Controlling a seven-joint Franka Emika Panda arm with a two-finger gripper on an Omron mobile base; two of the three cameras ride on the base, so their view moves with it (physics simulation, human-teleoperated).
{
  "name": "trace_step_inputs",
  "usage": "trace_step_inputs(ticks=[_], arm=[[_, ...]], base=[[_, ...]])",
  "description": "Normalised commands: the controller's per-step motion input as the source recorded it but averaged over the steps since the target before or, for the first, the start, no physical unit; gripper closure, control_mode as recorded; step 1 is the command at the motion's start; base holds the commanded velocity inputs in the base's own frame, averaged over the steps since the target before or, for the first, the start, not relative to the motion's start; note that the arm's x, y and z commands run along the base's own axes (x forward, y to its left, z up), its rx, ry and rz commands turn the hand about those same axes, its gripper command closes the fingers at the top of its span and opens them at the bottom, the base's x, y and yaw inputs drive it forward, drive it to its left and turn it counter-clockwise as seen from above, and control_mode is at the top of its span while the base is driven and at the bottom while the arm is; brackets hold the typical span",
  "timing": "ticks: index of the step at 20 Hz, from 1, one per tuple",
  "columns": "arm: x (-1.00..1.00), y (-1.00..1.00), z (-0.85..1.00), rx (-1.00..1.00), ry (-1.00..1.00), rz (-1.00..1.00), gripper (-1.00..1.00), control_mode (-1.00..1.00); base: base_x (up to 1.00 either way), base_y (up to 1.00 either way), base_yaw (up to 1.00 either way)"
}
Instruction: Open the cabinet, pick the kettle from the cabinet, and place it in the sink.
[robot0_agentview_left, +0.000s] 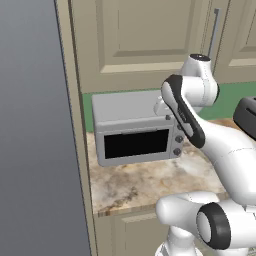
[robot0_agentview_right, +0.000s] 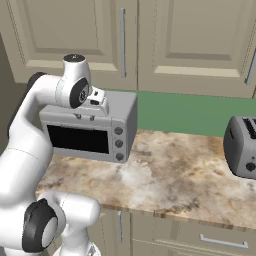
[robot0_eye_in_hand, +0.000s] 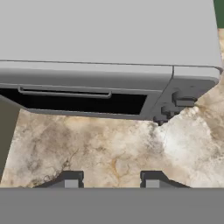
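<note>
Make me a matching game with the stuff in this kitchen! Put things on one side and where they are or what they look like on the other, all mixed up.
Things:
1. toaster oven
2. toaster
3. cabinet
4. wall strip

Descriptions:
A. green, between the counter and the upper doors
B. beige, door shut, with a long grey bar handle
C. at the right end of the counter
D. grey box with a black window and three knobs, under the robot's hand

Pairs: 1-D, 2-C, 3-B, 4-A
</note>
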Motion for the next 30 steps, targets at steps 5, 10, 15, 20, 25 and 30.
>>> trace_step_inputs(ticks=[5,10,15,20,25,30], arm=[[-0.12,0.0,0.0,0.04,-0.02,0.0,-1.0,-1.0],[-0.32,-0.05,0.0,0.04,-0.22,0.0,-1.0,-1.0],[-0.26,-0.03,0.05,0.01,-0.19,-0.02,-1.0,-1.0],[-0.16,-0.05,0.19,-0.01,-0.11,-0.03,-1.0,-1.0],[-0.13,-0.13,0.23,-0.07,-0.05,-0.03,-1.0,-1.0],[-0.17,-0.21,0.23,-0.12,-0.15,-0.08,-1.0,-1.0]], base=[[0.0,0.0,0.0],[0.0,0.0,0.0],[0.0,0.0,0.0],[0.0,0.0,0.0],[0.0,0.0,0.0],[0.0,0.0,0.0]])
